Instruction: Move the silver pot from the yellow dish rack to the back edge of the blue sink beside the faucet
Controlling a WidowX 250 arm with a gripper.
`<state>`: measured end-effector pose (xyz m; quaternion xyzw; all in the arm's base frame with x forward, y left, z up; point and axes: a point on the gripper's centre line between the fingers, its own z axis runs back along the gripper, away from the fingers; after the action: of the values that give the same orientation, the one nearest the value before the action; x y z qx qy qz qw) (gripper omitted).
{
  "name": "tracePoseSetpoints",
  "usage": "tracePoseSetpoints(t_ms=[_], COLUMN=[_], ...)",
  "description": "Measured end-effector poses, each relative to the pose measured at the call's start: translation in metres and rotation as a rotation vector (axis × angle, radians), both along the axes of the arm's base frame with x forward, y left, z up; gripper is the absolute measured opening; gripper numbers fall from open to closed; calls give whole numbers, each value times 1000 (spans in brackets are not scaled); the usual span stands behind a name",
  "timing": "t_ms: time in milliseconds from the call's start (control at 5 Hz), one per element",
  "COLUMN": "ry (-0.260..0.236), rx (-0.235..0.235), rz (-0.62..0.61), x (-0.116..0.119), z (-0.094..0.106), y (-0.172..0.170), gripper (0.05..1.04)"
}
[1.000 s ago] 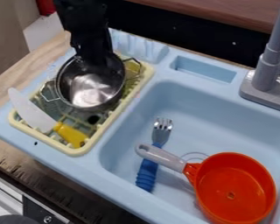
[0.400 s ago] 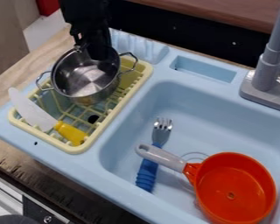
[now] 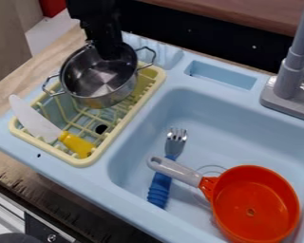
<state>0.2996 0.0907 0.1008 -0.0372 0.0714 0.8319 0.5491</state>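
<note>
Pot (image 3: 104, 98) is the thing: small steel one, wire loop handle (image 3: 147, 58) on one side and a second loop (image 3: 53, 85) on the other. Sits over the far half of the yellow dish rack (image 3: 91, 161), up by the rack's far edge, mouth up with some tilt. Can't tell if its base touches the rack wires.

Gripper (image 3: 102, 49) is at the pot's far rim, looks closed on it with the wall pinched, one finger inside the mouth.

Handling, my read: thin metal, so light, stiff, not fragile. Smooth wall, likely slippery under hard fingers. Rim pinch is a fair hold but off-centre, so weight hangs to the near side and the pot could swing or roll about the grip. Best bite is square across the rim, midway between the loops, fingers well down the wall. Loops are thin and may pivot; second choice. Base or a loop could snag the rack wires.

Around it: toy knife (image 3: 39, 122) lies on the rack's near end, blade over the left edge, yellow grip towards the near right corner. Blue-handled fork (image 3: 159, 189) is in the sink (image 3: 199, 107), right of the rack. Orange pan (image 3: 253, 206) sits at the sink's near right, its grey handle crossing the fork. Grey tap (image 3: 291, 71) stands at the far right edge
</note>
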Motion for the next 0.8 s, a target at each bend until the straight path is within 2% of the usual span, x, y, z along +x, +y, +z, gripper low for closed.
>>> tracePoseSetpoints(t_ms=[200,400,800], ry=[23,40,45], rx=[-61,-72,-28], rz=[186,345,621], x=[2,5,14], z=[-1,3,-2], y=[-14,-30,-74], gripper=[60,60,60])
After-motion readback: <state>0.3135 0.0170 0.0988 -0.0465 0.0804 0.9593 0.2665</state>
